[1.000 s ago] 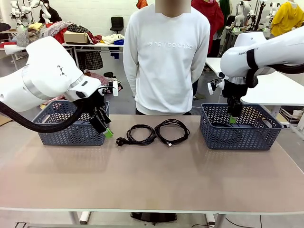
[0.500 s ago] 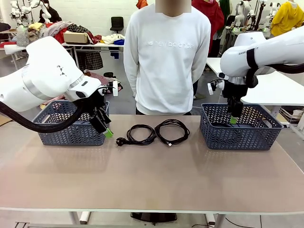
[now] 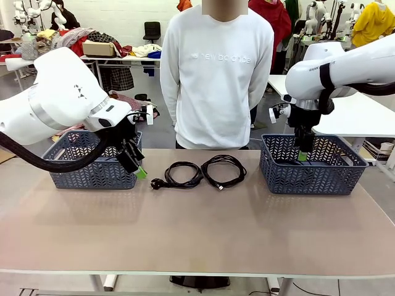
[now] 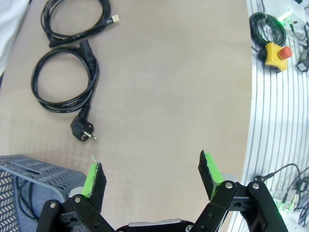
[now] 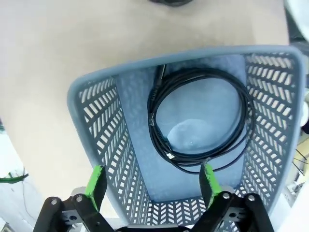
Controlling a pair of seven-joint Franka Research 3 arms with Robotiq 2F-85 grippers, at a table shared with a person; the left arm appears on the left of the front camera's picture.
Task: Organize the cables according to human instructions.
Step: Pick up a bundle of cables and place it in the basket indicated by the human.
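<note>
Left wrist view: left jaws spread wide, nothing btwn the green pads [image 4: 92, 178], touching nothing, hanging over bare counter [image 4: 169, 96] just beside the corner of the left basket [image 4: 34, 169]. Plug-end cable [image 4: 63, 82] lies coiled on the counter ahead of the jaws and off to the basket side, near but apart; second cable [image 4: 77, 21] coiled just beyond it.

Right wrist view: right jaws also fully released, empty, pads [image 5: 96, 186] above the right basket [image 5: 96, 116]. Third cable [image 5: 200, 121] lies as a round coil on the basket floor, below the jaws, not touched.

Front view: both loose coils [image 3: 180, 174] [image 3: 223, 169] sit side by side mid-counter, btwn the baskets.
</note>
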